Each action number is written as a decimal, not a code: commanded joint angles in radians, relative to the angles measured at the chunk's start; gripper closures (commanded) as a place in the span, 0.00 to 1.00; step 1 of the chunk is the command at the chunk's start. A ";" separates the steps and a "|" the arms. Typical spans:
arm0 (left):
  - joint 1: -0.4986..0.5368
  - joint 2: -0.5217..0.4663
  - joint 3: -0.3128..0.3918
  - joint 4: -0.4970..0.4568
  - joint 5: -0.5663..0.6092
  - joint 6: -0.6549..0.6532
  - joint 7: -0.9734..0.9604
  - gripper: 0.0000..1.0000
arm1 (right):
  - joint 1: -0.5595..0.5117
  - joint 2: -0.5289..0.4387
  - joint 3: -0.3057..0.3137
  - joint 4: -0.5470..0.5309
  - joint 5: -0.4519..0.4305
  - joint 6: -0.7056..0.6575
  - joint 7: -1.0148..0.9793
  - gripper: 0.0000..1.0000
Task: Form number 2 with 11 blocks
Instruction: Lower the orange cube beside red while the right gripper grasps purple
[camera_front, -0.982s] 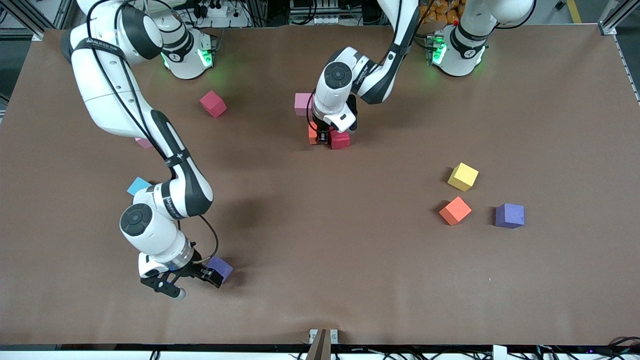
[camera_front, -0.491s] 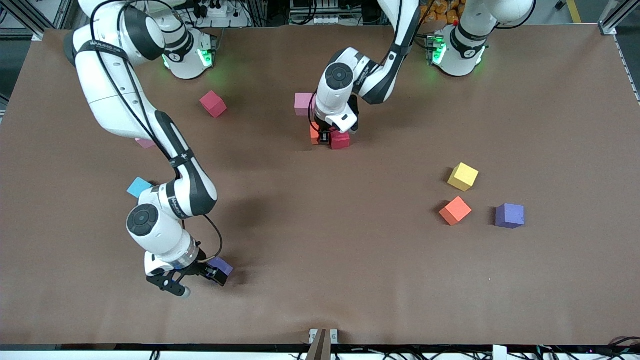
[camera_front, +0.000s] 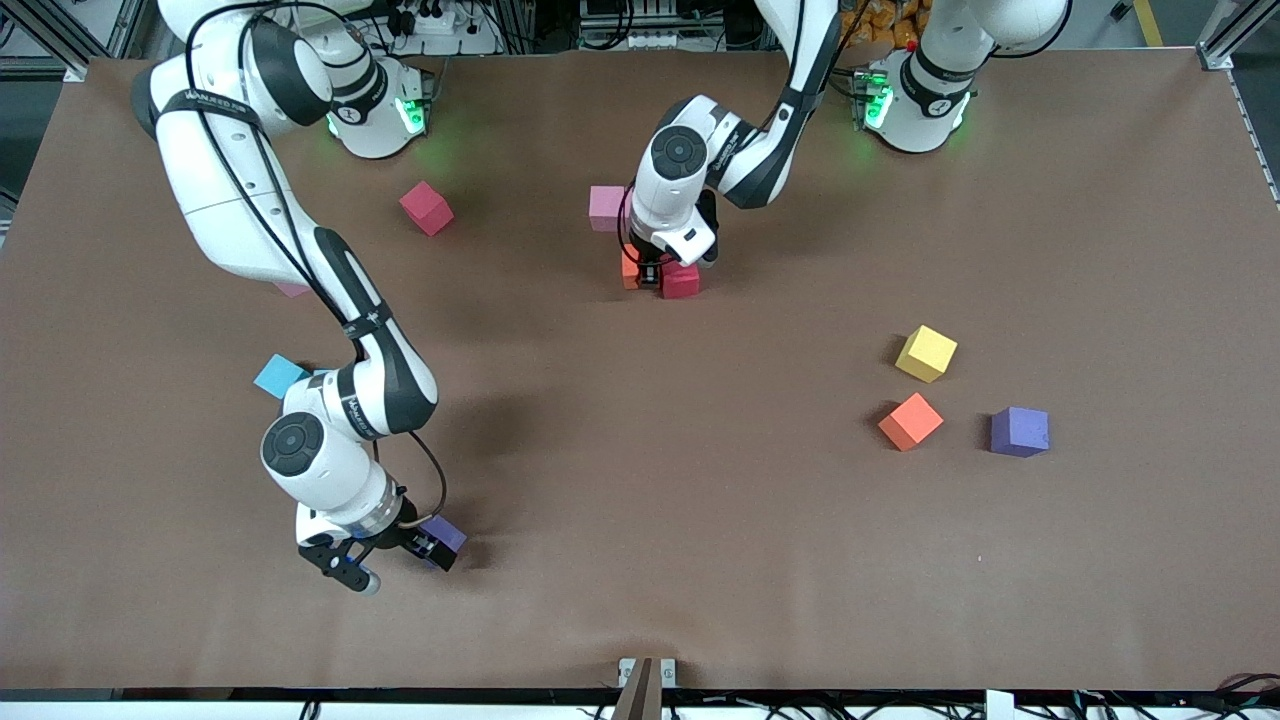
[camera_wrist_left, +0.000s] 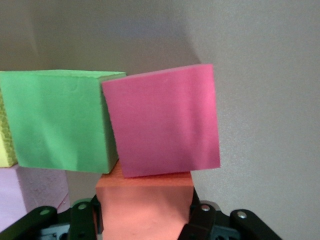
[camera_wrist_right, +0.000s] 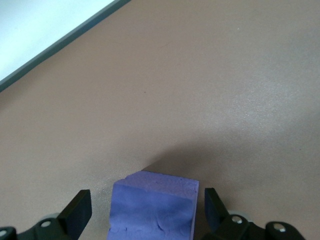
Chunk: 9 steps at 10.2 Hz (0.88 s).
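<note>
My left gripper (camera_front: 652, 272) is low at the table's middle, shut on an orange block (camera_wrist_left: 145, 207). That block butts against a red block (camera_wrist_left: 165, 122), which sits skewed beside a green block (camera_wrist_left: 57, 120). A pink block (camera_wrist_left: 30, 195) and a sliver of yellow show at the edge of the left wrist view. In the front view the arm hides most of this cluster; only the red block (camera_front: 681, 281), the orange block (camera_front: 627, 270) and the pink block (camera_front: 606, 207) show. My right gripper (camera_front: 400, 562) stands open near the front edge, its fingers astride a purple block (camera_wrist_right: 152, 210).
Loose blocks lie about: red (camera_front: 426, 208) near the right arm's base, teal-blue (camera_front: 279, 376) and a pink sliver (camera_front: 292, 289) beside the right arm, and yellow (camera_front: 926, 353), orange (camera_front: 910, 421) and purple (camera_front: 1019, 431) toward the left arm's end.
The right arm has slid a little toward the purple block, so its open fingers now reach farther round it. The left gripper has hardly moved.
</note>
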 joint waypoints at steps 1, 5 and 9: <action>-0.022 0.000 0.018 -0.010 -0.020 0.029 0.010 0.78 | -0.010 0.010 0.003 0.007 0.000 -0.026 0.025 0.00; -0.019 0.006 0.018 -0.002 -0.020 0.035 0.015 0.78 | -0.012 0.009 0.003 0.007 0.005 -0.068 0.040 0.00; -0.016 0.015 0.020 0.001 -0.020 0.051 0.030 0.77 | -0.009 0.001 0.003 0.009 0.000 -0.108 0.060 0.00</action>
